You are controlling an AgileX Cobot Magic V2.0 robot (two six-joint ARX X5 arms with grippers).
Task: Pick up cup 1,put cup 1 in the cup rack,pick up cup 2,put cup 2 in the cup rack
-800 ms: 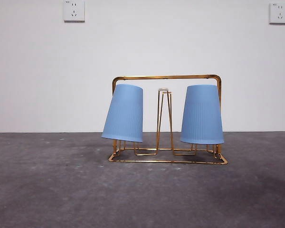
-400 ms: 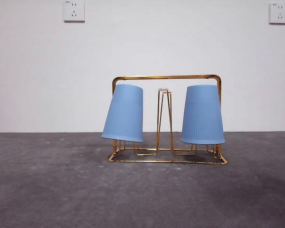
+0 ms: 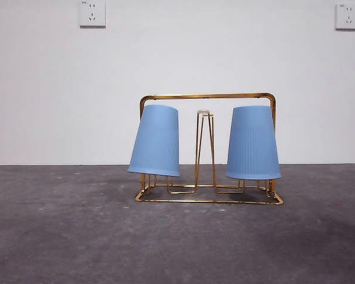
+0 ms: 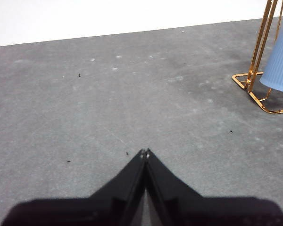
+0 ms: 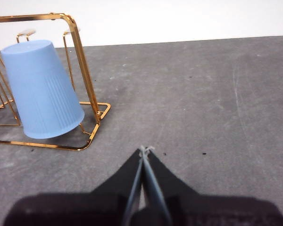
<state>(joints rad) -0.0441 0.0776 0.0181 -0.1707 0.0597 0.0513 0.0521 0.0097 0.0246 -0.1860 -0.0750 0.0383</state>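
Both arms hang back, low over the grey surface [image 3: 59, 236] and out of the front view. The left gripper [image 4: 145, 151] has its jaws pressed together on nothing, and the right gripper [image 5: 145, 149] is likewise closed and empty. Against half a second ago, barely anything differs: the left cup [image 3: 155, 141] and right cup [image 3: 252, 142] have each shifted a touch to the right on their pegs. Both sit upside down and tilted on the rack [image 3: 207, 96], which stands well apart from either gripper, off to the side of each.
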